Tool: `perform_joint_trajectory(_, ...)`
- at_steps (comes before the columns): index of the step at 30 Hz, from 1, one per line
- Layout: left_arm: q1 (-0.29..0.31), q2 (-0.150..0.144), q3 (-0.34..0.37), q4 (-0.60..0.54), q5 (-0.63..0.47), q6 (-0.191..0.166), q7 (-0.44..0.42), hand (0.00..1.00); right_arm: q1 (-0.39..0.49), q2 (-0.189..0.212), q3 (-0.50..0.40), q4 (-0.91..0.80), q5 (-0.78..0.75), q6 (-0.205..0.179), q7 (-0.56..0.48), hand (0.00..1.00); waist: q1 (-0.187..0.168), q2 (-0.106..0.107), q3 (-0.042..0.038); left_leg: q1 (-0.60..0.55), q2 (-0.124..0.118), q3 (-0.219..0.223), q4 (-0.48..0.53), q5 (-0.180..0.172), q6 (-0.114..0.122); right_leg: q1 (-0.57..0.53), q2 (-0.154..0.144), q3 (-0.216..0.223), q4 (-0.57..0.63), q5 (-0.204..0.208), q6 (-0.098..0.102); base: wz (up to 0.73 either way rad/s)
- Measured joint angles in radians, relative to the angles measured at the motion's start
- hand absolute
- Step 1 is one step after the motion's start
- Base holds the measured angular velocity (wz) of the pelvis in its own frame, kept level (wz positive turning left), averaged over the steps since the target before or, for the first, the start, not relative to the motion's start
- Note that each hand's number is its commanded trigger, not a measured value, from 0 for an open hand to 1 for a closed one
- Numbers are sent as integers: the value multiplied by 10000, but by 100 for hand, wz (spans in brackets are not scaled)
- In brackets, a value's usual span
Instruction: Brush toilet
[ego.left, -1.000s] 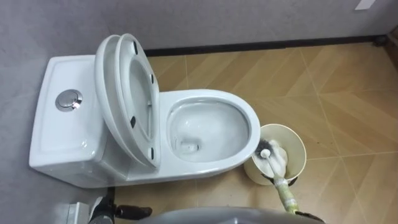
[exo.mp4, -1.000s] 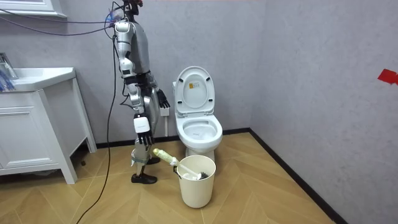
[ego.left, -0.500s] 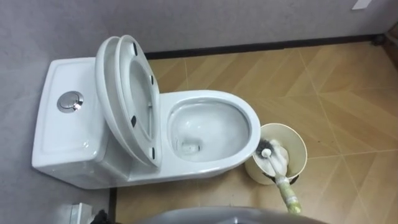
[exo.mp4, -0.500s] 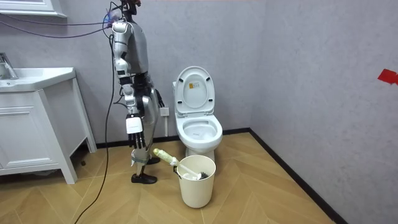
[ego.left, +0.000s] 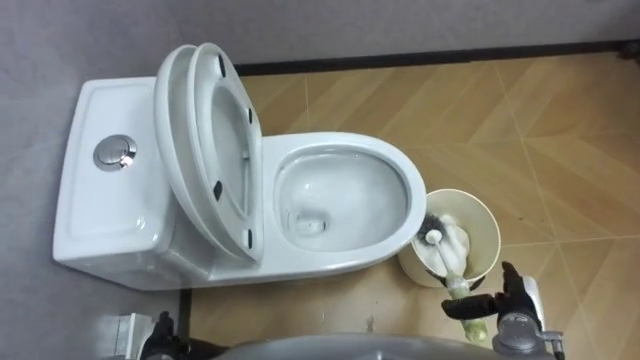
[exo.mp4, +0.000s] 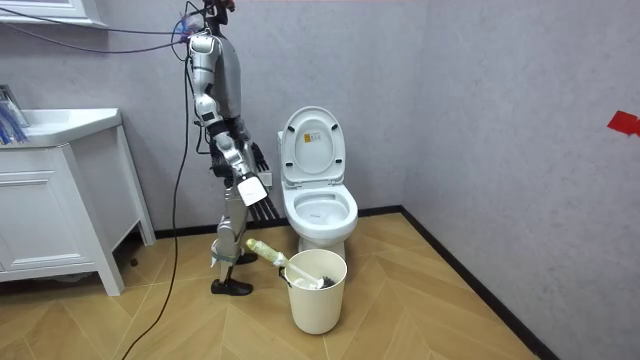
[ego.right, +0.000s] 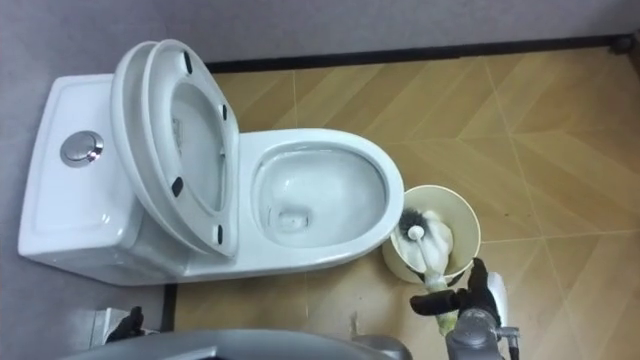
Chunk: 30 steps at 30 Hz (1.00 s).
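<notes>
Black-fingered right hand (ego.left: 503, 303) at lower right, fingers straight & apart, held over the brush (ego.left: 446, 252) handle w/o clasping it. Brush stands head-down in cream bin (ego.left: 492, 232), handle leaning out twd robot. Bin is just beside the toilet (ego.left: 335, 146) front; seat (ego.left: 232, 140) & lid up. Left hand (exo.mp4: 261, 158) by hip, fingers: can't tell.

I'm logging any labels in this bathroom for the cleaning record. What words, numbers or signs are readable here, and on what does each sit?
Sticker on the underside of the raised toilet lid, room view: print too small to read.
Red mark on the wall: no letters can be made out.
Toilet tank, bucket, brush: no print to be seen.
</notes>
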Motion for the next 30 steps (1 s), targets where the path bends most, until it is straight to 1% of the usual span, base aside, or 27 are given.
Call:
perform_joint_trajectory(1, -22, 5, -15, 0, -2, -77, 0, 0, -50, 2, 6, -61, -9, -17, -1, 0, 23, 33, -35, -105, 3, 1, 37, 1, 0, -125, -2, 5, 21, 0, 0, -4)
perform_joint_trajectory(5, -185, 60, -64, 42, -1, -120, -87, 0, -288, 2, 7, -167, 3, -116, -59, 0, 48, -10, -21, -458, 30, 13, 160, 4, 3, -437, 4, -30, 61, 65, -33, 0)
perform_joint_trajectory(8, -204, 195, -83, 38, -3, -181, -105, 0, -365, -1, 28, -302, 27, -210, -326, 0, 152, -30, -17, -585, 44, -20, 213, 4, 3, -477, 18, -59, 36, 111, -43, 0)
perform_joint_trajectory(10, -318, 324, -118, 56, -31, -193, -97, 0, -627, -16, 216, -192, 357, -218, -619, 0, 232, -35, -25, -847, 59, -20, 308, 5, 5, -731, 22, -55, 108, 126, -58, 0)
perform_joint_trajectory(11, -334, 351, -143, 79, -33, -193, -98, 0, -744, -16, 253, -102, 366, -246, -671, 0, 258, -35, -16, -945, 66, -27, 350, 5, 5, -832, 21, -45, 175, 126, -59, 0)
perform_joint_trajectory(12, -371, 400, -266, 125, -53, -193, -95, 0, -1014, -27, 376, 212, 401, -333, -809, 0, 261, -33, -18, -1144, 71, -50, 425, 13, 18, -993, 20, -52, 203, 144, -76, 7)
perform_joint_trajectory(13, -387, 411, -358, 245, -113, -208, -97, 0, -1229, -32, 384, 464, 410, -393, -897, 0, 246, -15, -10, -1348, 70, -135, 553, 13, 19, -1121, 15, -110, 202, 171, -77, 22)
perform_joint_trajectory(15, -484, 417, -356, 295, -114, -225, -101, 0, -1449, -44, 376, 810, 429, -465, -989, 0, 188, 4, -8, -1742, 47, -347, 783, 22, 33, -1320, -32, -362, 226, 181, -81, 32)
perform_joint_trajectory(17, -689, 413, -363, 319, -104, -249, -101, 0, -1645, -122, 377, 1160, 560, -487, -1056, 0, 241, 30, 7, -2187, 44, -553, 1032, 28, 44, -1670, -56, -498, 417, 180, -82, 28)
perform_joint_trajectory(18, -841, 405, -370, 346, -95, -253, -100, 0, -1861, -189, 372, 1420, 718, -479, -1107, 0, 235, 89, 47, -2578, 41, -669, 1330, 28, 44, -1950, -92, -637, 601, 178, -84, 29)
perform_joint_trajectory(19, -1063, 404, -494, 424, -104, -253, -88, 0, -2121, -285, 369, 1709, 776, -491, -1205, 0, 248, 154, 90, -3031, 47, -774, 1638, 28, 44, -2378, -125, -622, 912, 166, -96, 28)
perform_joint_trajectory(20, -1157, 404, -583, 450, -108, -253, -88, 0, -2270, -331, 370, 1850, 835, -493, -1250, 0, 251, 195, 116, -3237, 47, -809, 1766, 28, 44, -2573, -142, -624, 1061, 156, -100, 17)
perform_joint_trajectory(21, -1359, 399, -737, 514, -117, -256, -79, 0, -2606, -421, 357, 2176, 1068, -508, -1296, 0, 263, 261, 183, -3571, 42, -824, 1953, 33, 52, -2935, -194, -640, 1381, 119, -116, 11)
perform_joint_trajectory(22, -1610, 404, -883, 582, -120, -253, -66, 0, -2970, -482, 352, 2532, 1310, -501, -1336, 0, 272, 264, 196, -3936, 11, -826, 2133, 52, 85, -3403, -275, -626, 1783, 38, -118, 8)
perform_joint_trajectory(23, -1728, 404, -949, 631, -130, -254, -58, 0, -3125, -502, 350, 2672, 1412, -496, -1357, 0, 280, 258, 205, -4109, 0, -829, 2244, 54, 89, -3598, -311, -608, 1954, 4, -117, 5)
perform_joint_trajectory(24, -1975, 403, -1075, 764, -206, -256, -57, 0, -3391, -543, 350, 2861, 1578, -446, -1366, 0, 287, 225, 247, -4467, -27, -828, 2498, 49, 117, -3988, -399, -607, 2311, -103, -141, 4)
perform_joint_trajectory(25, -2246, 397, -1237, 808, -255, -256, -56, 0, -3582, -605, 364, 2886, 1636, -391, -1365, 0, 357, 233, 311, -4887, -19, -824, 2839, -23, 231, -4407, -436, -596, 2670, -188, -159, 0)
perform_joint_trajectory(26, -2384, 393, -1254, 801, -254, -262, -49, 0, -3677, -631, 366, 2887, 1667, -383, -1365, 0, 428, 218, 356, -5113, -18, -824, 3027, -39, 250, -4655, -470, -580, 2886, -237, -171, 0)
perform_joint_trajectory(27, -2672, 355, -1282, 779, -280, -271, -6, 0, -3851, -693, 369, 2894, 1727, -372, -1364, 0, 492, 172, 421, -5608, -15, -834, 3334, -61, 285, -5161, -560, -591, 3268, -364, -209, 7)
perform_joint_trajectory(28, -2965, 301, -1347, 772, -317, -272, 50, 0, -4017, -755, 370, 2916, 1840, -342, -1362, 0, 524, 174, 455, -6155, -14, -883, 3636, -73, 305, -5718, -613, -583, 3685, -407, -224, 8)
perform_joint_trajectory(29, -3089, 290, -1424, 748, -317, -267, 107, 0, -4108, -781, 401, 2966, 1879, -309, -1361, 0, 521, 163, 478, -6421, -25, -904, 3800, -84, 321, -5975, -634, -578, 3880, -430, -246, 11)
perform_joint_trajectory(30, -3298, 302, -1640, 610, -322, -265, 255, 0, -4318, -812, 517, 3173, 2034, -268, -1343, 0, 530, 148, 489, -6896, -36, -942, 4103, -78, 330, -6451, -677, -566, 4215, -471, -281, 11)
